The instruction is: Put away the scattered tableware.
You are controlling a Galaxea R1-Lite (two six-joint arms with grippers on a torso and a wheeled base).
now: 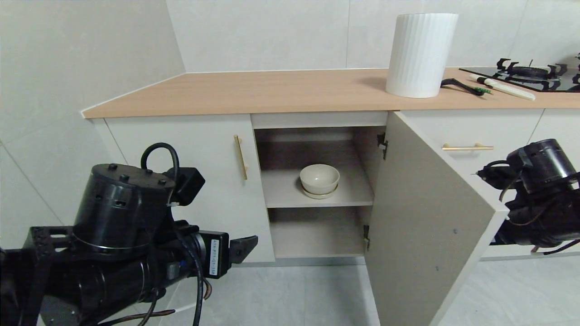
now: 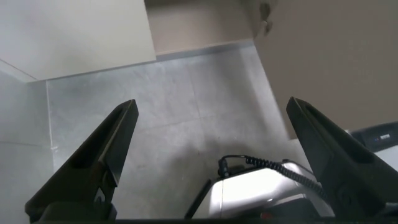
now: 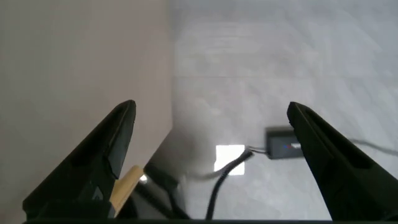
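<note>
I saw the bowl (image 1: 319, 178) resting on a small plate (image 1: 318, 194) on the upper shelf (image 1: 285, 192) of the cabinet, whose door (image 1: 426, 213) stood open; my left claw (image 2: 211, 102) hung spread wide and empty above the floor (image 2: 186, 81); my right claw (image 3: 211, 104) gaped just as wide, empty, near the door; a white ribbed canister (image 1: 420, 54) stood on the table (image 1: 272, 90).

Head forward-down; both wrists over floor (image 2: 186, 112)
</note>
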